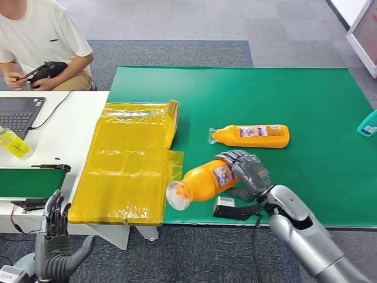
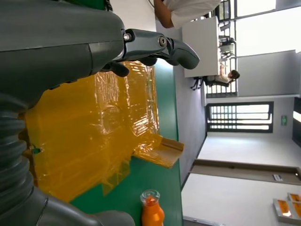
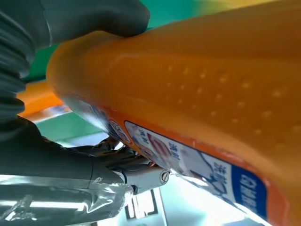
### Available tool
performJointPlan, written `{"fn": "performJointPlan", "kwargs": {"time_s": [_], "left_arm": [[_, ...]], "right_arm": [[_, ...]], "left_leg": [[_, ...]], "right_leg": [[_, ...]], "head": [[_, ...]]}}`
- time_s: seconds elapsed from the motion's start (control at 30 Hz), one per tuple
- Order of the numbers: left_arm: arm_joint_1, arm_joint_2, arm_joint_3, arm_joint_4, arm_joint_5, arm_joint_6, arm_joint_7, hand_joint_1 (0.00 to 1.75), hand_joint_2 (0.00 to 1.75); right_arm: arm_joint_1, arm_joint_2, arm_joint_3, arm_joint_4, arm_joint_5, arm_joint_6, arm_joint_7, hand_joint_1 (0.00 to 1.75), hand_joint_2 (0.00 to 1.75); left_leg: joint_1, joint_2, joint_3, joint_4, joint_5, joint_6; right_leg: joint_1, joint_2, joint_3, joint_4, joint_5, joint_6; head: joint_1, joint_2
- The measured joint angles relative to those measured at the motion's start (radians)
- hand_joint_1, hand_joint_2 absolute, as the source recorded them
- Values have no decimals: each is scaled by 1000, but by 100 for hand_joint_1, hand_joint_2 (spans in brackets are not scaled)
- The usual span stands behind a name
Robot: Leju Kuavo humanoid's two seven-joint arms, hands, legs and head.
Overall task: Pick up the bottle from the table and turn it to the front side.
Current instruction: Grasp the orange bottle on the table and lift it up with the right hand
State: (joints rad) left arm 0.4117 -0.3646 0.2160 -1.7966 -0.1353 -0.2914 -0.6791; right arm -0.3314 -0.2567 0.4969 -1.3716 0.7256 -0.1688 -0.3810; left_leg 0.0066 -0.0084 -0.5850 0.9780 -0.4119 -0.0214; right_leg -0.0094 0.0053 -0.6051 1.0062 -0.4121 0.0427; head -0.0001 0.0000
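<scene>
Your right hand point(image 1: 247, 173) has its fingers wrapped round the body of the bottle point(image 1: 207, 181), which is off the table point(image 1: 311, 106) and tilted, cap end toward the near edge and slightly down. So the pickup looks done and you are in the turning step. A second bottle point(image 1: 251, 135) lies flat on the green farther back, well apart from the held one.

Next, I judge you need to roll the wrist until the label faces front. Part of the label already shows by the fingers in the head view, so the turn may be small. Keep the grip firm; the smooth plastic could slip as it rotates.

The right wrist view gives you what the head view cannot: the bottle point(image 3: 199, 94) close up, its dimpled orange surface, the printed label along one side, and the thumb point(image 3: 89, 19) pressed on it.

Your left hand point(image 1: 55, 244) is raised beside the table with fingers spread, holding nothing. Its wrist view looks across the yellow sheet point(image 2: 92, 141) and catches a bottle's neck, with the room beyond. A person point(image 1: 40, 41) sits at the far left.
</scene>
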Motion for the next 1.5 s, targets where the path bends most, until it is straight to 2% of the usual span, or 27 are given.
{"fn": "performJointPlan", "kwargs": {"time_s": [0.1,0.17,0.27,0.37,0.57,0.7,0.8,0.97,1.13,1.5], "left_arm": [[4,-1,-29,-16,-6,16,11,0,175],[6,-2,-46,-25,-10,24,16,0,175],[8,-2,-65,-36,-17,32,20,0,175],[8,-2,-75,-42,-19,32,21,0,175],[2,-2,-110,-51,-72,27,21,0,175],[-23,9,-191,-52,-219,85,57,0,175],[-58,44,-296,-36,-329,160,96,0,175],[-117,123,-452,3,-327,241,151,0,175],[-159,175,-507,43,-307,235,188,0,175],[-217,286,-643,152,-229,243,185,0,175]], "right_arm": [[103,112,-114,-134,-108,40,-49,175,175],[153,167,-171,-186,-150,75,-70,175,175],[216,231,-236,-233,-181,112,-90,175,175],[247,271,-275,-256,-190,125,-97,175,175],[313,330,-288,-241,-190,215,-142,175,175],[352,374,-215,-133,-70,130,-179,175,175],[352,399,-155,-31,-27,77,-194,175,175],[329,427,-96,109,33,-9,-216,175,175],[289,437,-60,188,110,-75,-213,175,175],[262,435,-20,266,121,-119,-210,175,175]], "left_leg": [[1,-1,-1,0,0,0],[0,-1,-1,0,0,0],[-1,-1,-1,0,0,0],[-1,-1,-1,0,0,0],[-1,-1,0,0,0,0],[0,-1,-1,0,1,0],[0,-1,-1,0,1,-1],[0,0,-1,0,1,-1],[0,0,0,0,1,-1],[0,0,-1,0,1,-1]], "right_leg": [[1,-2,0,0,-1,-1],[0,-2,0,0,-1,-1],[-1,-1,0,0,0,0],[-1,-1,0,-1,1,0],[0,-1,0,-1,1,0],[0,-1,-1,0,0,-1],[0,-1,-1,0,0,-1],[0,-1,-1,0,1,0],[0,0,-1,0,2,0],[0,0,-1,0,2,0]], "head": [[0,0],[0,0],[0,0],[0,0],[0,0],[0,0],[0,0],[0,0],[0,0],[0,0]]}}
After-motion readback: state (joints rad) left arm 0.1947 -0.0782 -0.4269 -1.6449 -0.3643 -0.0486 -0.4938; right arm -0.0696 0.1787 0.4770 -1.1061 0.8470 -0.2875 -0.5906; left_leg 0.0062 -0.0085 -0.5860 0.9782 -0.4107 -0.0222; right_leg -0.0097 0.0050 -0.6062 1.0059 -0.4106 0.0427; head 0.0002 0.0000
